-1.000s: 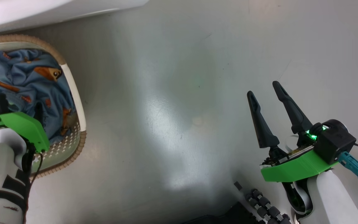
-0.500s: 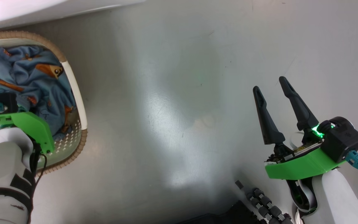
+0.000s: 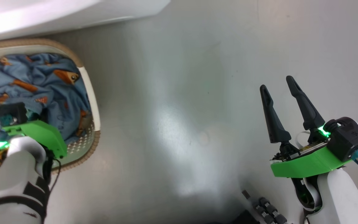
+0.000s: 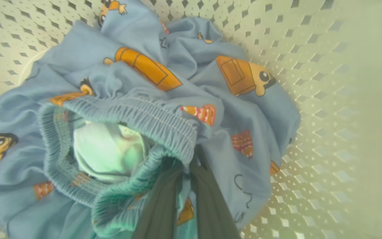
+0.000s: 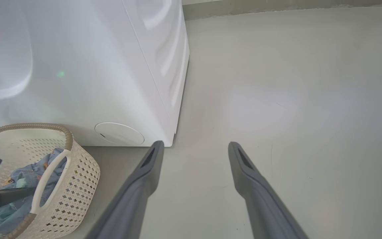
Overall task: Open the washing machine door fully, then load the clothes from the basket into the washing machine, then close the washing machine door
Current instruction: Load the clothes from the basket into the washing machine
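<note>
we see the left claw pinched shut on the crumpled, soft blue clothes, which lie in the perforated cream basket. the right claw is spread open above the smooth grey floor.

The left gripper is pointed downward with its fingers pressed together. The right gripper is held forward with its fingers spread wide apart.

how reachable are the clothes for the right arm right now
Probably not: the right gripper is open over floor, apart from the basket, and the left gripper sits inside, shut on the clothes.
</note>
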Controlling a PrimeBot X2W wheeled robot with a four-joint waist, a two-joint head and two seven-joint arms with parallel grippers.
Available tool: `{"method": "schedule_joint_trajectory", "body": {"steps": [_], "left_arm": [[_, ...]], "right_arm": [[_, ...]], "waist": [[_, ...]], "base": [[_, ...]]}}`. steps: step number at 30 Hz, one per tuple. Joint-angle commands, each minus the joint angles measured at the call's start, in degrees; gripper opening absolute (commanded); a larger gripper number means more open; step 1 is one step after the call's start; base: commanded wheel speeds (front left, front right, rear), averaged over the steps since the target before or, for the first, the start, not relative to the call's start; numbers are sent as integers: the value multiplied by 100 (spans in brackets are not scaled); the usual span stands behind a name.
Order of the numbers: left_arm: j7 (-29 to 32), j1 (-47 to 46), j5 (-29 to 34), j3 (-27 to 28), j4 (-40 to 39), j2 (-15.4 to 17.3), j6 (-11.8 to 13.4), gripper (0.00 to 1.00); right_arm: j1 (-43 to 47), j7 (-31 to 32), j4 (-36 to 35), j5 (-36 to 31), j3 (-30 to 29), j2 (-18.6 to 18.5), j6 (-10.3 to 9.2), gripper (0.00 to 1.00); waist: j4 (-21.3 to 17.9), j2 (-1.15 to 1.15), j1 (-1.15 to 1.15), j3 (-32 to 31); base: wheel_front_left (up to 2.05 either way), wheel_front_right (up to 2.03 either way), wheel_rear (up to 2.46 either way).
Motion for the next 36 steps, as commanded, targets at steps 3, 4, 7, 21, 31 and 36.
{"method": "schedule_joint_trajectory", "body": {"steps": [3,4,7,21,31,36], "left_arm": [[-108,484,-101,204,-294,70,114,0],[-114,587,-126,246,-493,34,135,0],[-118,1067,-182,428,-1288,-76,196,0],[-121,3314,-60,953,-3883,-591,154,0],[-121,4468,-203,948,-5256,-624,274,0],[-121,4863,-309,861,-5776,-624,341,0]], "right_arm": [[219,-27,-71,26,88,-78,9,100],[233,-27,-62,20,88,-87,9,100],[297,-27,-28,2,100,-122,9,100],[1006,-27,189,-66,25,-215,9,100],[1671,-27,322,-189,8,-110,9,100],[1868,-27,325,-242,6,-82,9,100]], "waist": [[283,0,0,-403],[333,0,0,-499],[490,0,0,-826],[1116,0,0,-2684],[1247,0,0,-3963],[1275,0,0,-4347]], "base": [[0,0,0],[0,0,0],[0,0,0],[0,0,0],[0,0,0],[0,0,0]]}}
